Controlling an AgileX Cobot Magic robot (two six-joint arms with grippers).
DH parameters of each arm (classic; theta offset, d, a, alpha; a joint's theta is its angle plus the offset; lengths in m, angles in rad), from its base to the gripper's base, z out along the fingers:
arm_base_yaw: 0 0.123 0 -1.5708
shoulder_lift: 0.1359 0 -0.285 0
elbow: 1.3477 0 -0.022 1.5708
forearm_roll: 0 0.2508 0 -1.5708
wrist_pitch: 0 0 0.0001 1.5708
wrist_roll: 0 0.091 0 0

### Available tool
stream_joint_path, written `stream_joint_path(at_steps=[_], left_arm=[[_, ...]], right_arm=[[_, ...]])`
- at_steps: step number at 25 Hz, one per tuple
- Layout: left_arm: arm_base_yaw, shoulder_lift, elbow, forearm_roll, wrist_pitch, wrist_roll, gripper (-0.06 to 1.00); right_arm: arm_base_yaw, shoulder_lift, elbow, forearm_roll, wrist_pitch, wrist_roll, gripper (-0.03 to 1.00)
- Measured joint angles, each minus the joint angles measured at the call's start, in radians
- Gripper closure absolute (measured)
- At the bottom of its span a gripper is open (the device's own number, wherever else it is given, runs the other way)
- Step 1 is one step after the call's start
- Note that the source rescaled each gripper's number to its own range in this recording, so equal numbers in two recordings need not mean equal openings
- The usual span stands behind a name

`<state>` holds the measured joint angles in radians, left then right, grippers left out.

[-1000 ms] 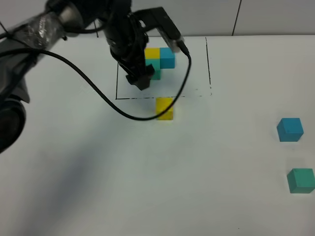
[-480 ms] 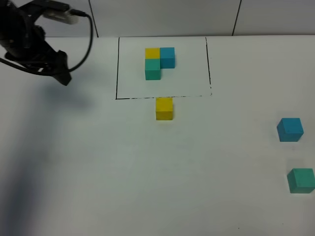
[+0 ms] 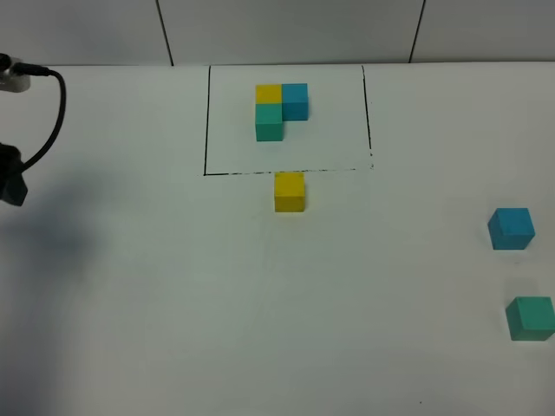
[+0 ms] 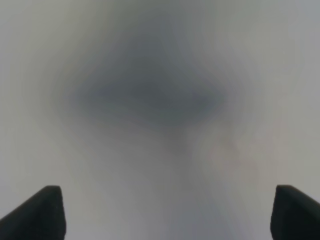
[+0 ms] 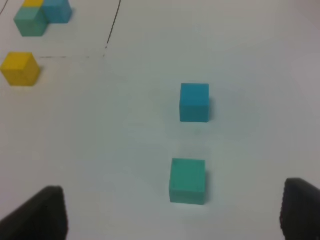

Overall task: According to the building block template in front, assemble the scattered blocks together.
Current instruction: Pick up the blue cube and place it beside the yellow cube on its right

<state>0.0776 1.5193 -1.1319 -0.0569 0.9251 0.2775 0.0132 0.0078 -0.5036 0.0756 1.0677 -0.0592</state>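
Note:
The building block template (image 3: 279, 111) is an L of yellow, blue and teal-green cubes inside a black-lined rectangle at the table's far middle; it also shows in the right wrist view (image 5: 37, 15). The scattered yellow block (image 3: 290, 191) sits just in front of the frame line, and the right wrist view shows it too (image 5: 20, 69). The blue block (image 3: 511, 229) (image 5: 194, 102) and the teal-green block (image 3: 531, 317) (image 5: 187, 181) lie at the right. My left gripper (image 4: 167, 210) is open and empty over bare table. My right gripper (image 5: 169, 212) is open and empty, short of the teal-green block.
A black part of the left arm (image 3: 10, 178) and its cable (image 3: 54, 113) show at the far left edge of the white table (image 3: 260, 303). A wall with dark seams runs behind the table.
The left arm has swung from over the template to the far left edge, leaving the yellow block in front of the frame. The blocks have not moved.

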Motion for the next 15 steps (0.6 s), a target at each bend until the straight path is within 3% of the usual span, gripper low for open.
stream_joint_path(at_steps=[15], left_arm=[[0.0,-0.81,0.447,0.05,-0.02,-0.171,0.09]], right_arm=[[0.0,0.0,0.0,0.0,0.0,0.0,0.23]])
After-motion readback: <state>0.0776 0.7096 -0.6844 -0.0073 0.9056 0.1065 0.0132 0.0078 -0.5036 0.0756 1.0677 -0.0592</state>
